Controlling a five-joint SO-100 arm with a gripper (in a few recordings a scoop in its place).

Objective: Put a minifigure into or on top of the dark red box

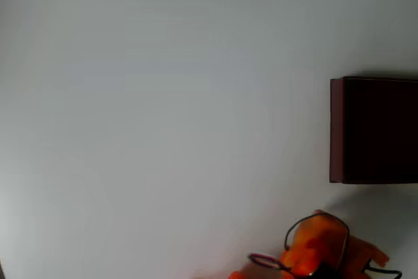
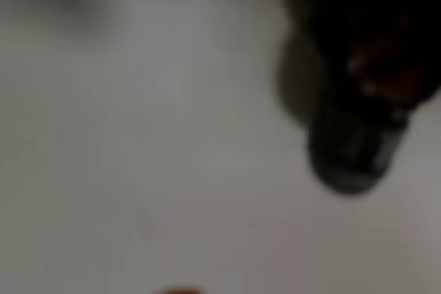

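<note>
Orange end effector [image 1: 320, 249] low right, dark red box [image 1: 337, 129] long axis vertical

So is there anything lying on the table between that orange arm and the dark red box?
Nothing visible does. In the overhead view the orange arm sits near the bottom edge and the rectangular dark red box lies above it at the right edge, with bare white table between them. The blurred wrist view settles nothing more.

Overhead view bright, washed-out, soft, corners dimmer; wrist view heavily blurred, dark out-of-focus blob upper right
</note>
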